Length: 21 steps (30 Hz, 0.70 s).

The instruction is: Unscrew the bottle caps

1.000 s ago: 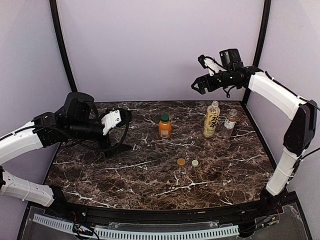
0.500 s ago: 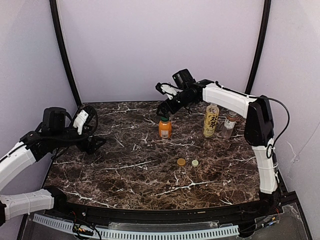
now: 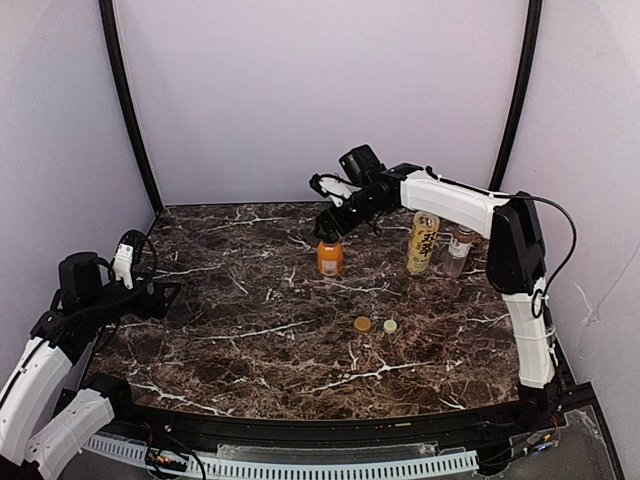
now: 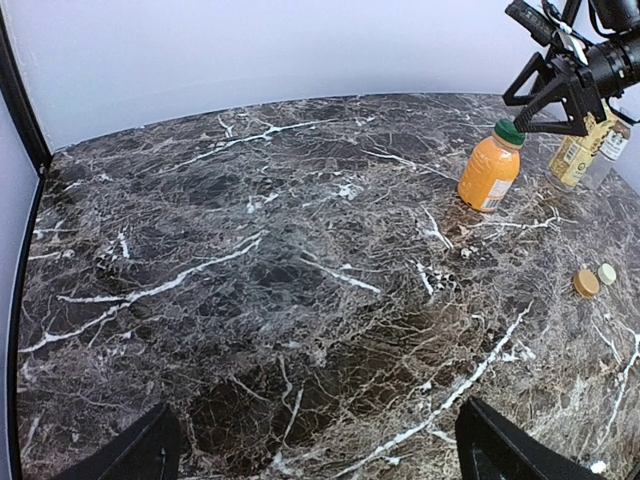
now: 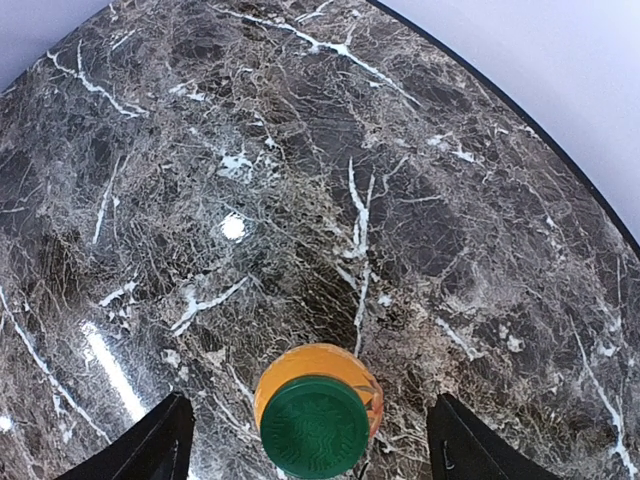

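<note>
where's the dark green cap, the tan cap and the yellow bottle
dark green cap (image 5: 314, 427), right wrist view, centre of its top face
tan cap (image 3: 362, 324), top external view, middle of its upper face
yellow bottle (image 3: 423, 243), top external view, on the label midway up its body

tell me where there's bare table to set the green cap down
Widest bare marble: left half, between the orange bottle and the left gripper. Also the near strip in front of the tan cap and cream cap. Crowded: far right, yellow bottle beside clear bottle.
</note>
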Each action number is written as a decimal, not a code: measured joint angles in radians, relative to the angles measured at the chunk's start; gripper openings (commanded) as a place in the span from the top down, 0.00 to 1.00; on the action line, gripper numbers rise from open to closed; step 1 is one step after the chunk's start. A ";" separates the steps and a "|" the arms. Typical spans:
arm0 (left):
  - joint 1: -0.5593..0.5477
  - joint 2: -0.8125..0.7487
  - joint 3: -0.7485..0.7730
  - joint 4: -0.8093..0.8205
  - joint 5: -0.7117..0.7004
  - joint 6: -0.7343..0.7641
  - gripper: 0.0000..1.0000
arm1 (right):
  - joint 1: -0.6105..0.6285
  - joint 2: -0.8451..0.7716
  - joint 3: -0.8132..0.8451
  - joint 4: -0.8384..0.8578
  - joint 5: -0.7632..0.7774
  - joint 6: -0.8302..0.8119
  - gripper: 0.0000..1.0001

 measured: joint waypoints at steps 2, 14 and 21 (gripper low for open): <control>0.024 -0.026 -0.021 0.002 0.008 -0.023 0.04 | 0.005 0.000 -0.012 -0.002 0.003 0.003 0.22; 0.064 -0.078 -0.056 0.026 0.040 -0.081 0.05 | 0.006 0.011 -0.031 -0.006 0.003 0.020 0.38; 0.064 -0.084 -0.058 0.029 0.049 -0.081 0.05 | 0.006 0.027 -0.031 -0.007 0.023 0.020 0.49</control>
